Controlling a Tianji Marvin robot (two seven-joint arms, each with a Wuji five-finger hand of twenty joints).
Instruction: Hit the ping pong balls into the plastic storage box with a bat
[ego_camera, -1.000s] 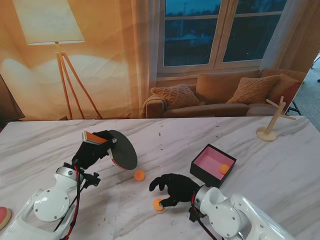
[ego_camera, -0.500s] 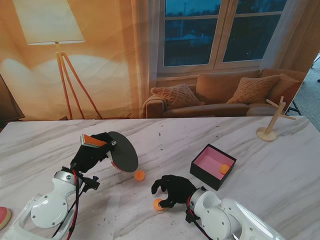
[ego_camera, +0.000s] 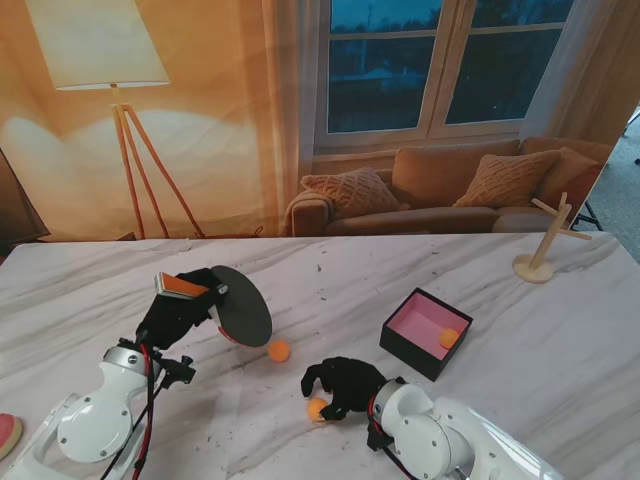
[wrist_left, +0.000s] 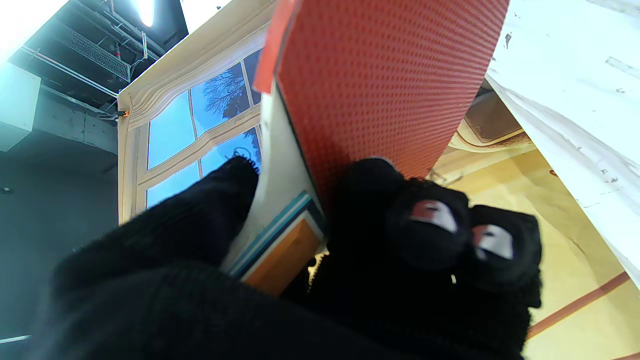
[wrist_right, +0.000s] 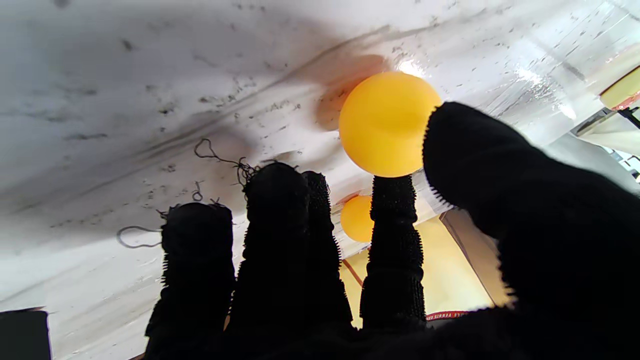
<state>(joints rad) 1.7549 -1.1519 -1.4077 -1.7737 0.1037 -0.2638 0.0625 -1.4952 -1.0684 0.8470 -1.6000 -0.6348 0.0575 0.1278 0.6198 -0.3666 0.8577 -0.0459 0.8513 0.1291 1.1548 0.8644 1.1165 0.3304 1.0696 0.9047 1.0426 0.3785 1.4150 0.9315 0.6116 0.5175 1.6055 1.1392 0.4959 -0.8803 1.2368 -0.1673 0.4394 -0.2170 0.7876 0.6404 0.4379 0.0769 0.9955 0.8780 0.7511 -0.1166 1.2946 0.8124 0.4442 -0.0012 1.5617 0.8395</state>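
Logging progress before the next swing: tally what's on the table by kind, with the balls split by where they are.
Ping pong balls: 3 (one in the box, one loose by the bat, one at the right hand)
Bat: 1
Storage box: 1
Wooden stand: 1
Total: 6

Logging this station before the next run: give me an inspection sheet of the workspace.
Surface: marble table, scuffed.
Job's things: bat; loose ball; second ball; box, one ball inside.
Clutter: wooden stand, far right; pink item, left edge.
Hands: left hand grips bat; right hand at second ball, grip unclear.
Cables: red-black leads on left arm.
Surroundings: living-room backdrop.
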